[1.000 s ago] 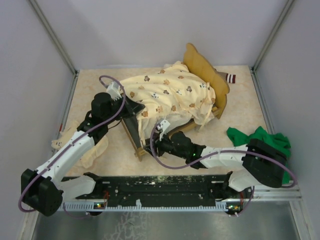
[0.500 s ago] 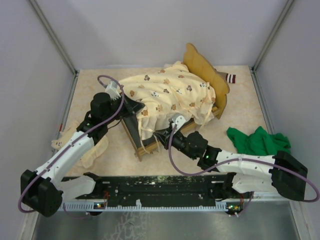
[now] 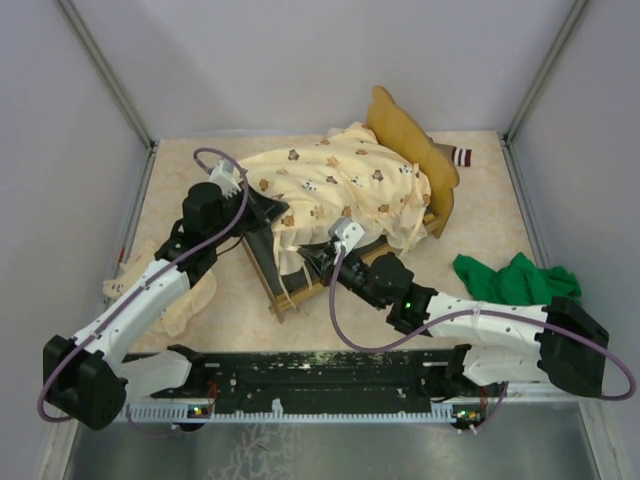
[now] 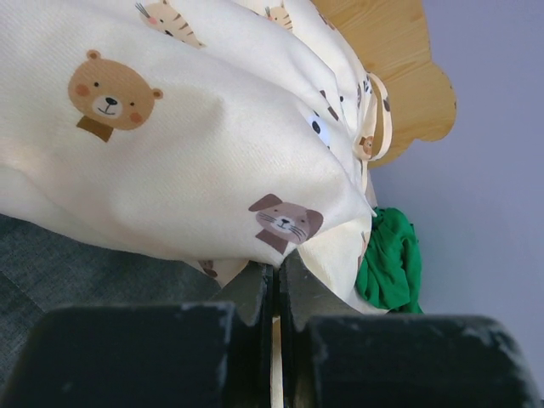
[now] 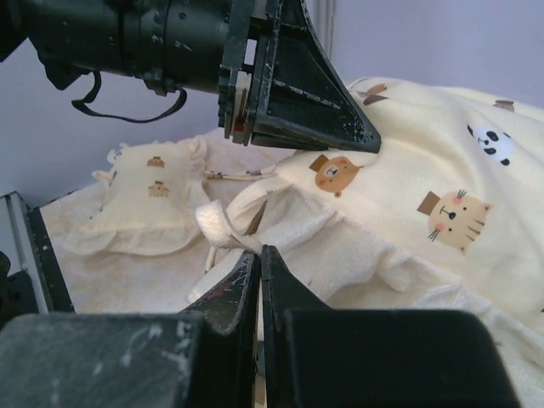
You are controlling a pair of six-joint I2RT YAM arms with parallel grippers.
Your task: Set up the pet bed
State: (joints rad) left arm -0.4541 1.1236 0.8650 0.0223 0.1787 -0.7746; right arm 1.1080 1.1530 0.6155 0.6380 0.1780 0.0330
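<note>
The pet bed (image 3: 277, 287) is a light-wood frame standing slantwise mid-table, its wavy headboard (image 3: 405, 128) at the back right. A cream animal-print quilt (image 3: 340, 180) is heaped over it. My left gripper (image 3: 287, 212) is at the quilt's left edge; in the left wrist view it (image 4: 277, 270) is shut on a fold of quilt, above the grey base (image 4: 51, 272). My right gripper (image 3: 304, 252) reaches in from the near side. The right wrist view shows it (image 5: 260, 253) shut on a cream tie strap hanging from the quilt, just below the left gripper's fingers (image 5: 340, 119).
A cream frilled pillow (image 3: 183, 300) lies on the table left of the bed, under the left arm. A green cloth (image 3: 515, 280) is bunched at the right, beside the right arm. A small striped item (image 3: 461, 156) lies behind the headboard. Walls enclose three sides.
The right arm rose from the bed's near corner to the quilt's near edge, and its jaws went from partly open to shut on the tie strap. The left gripper barely moved.
</note>
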